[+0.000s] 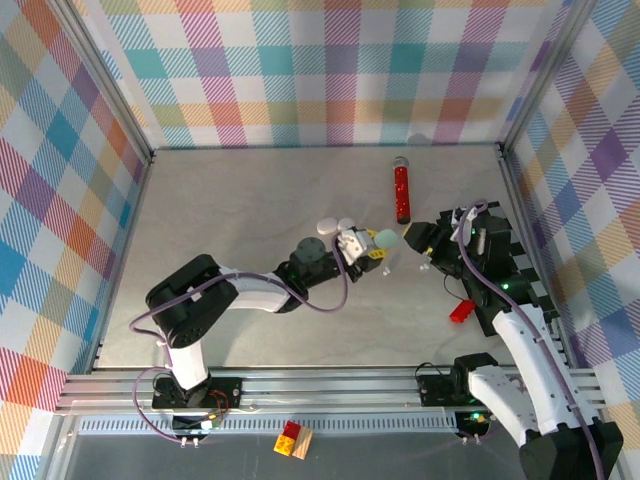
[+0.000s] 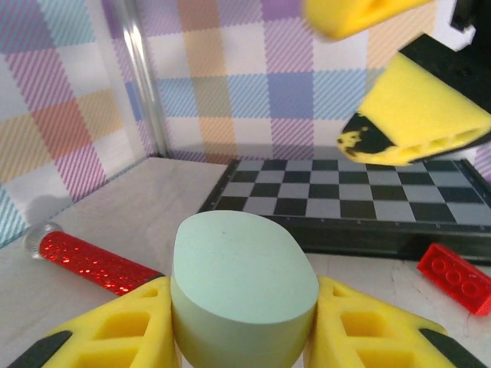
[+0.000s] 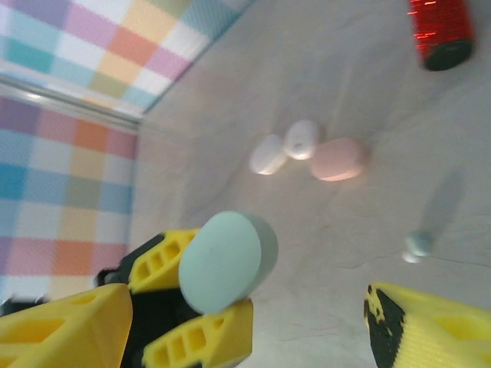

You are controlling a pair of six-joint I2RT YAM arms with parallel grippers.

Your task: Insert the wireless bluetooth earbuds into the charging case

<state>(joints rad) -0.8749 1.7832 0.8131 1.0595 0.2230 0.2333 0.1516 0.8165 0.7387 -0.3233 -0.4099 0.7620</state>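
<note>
Left gripper (image 2: 244, 341) clamped on mint charging case (image 2: 234, 268), lid looks shut; right gripper (image 1: 418, 240) jaws apart, empty, just beside case; earbud (image 3: 418, 244) loose on table nearby; probably light, slick, tiny; pinch gently across body.

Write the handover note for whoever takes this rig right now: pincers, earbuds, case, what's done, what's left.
Left pincer: shut on the pale green pebble-shaped charging case; its lid looks closed.
Right pincer: open, empty, close to the case.
One tiny pale earbud lies on the grey tabletop. It is blurry, and I cannot make out others.
Two white pebble-shaped cases and a pink one lie together farther off.
Done: the case is gripped.
Left: open the case, pick up the earbuds, seat them inside.
</note>
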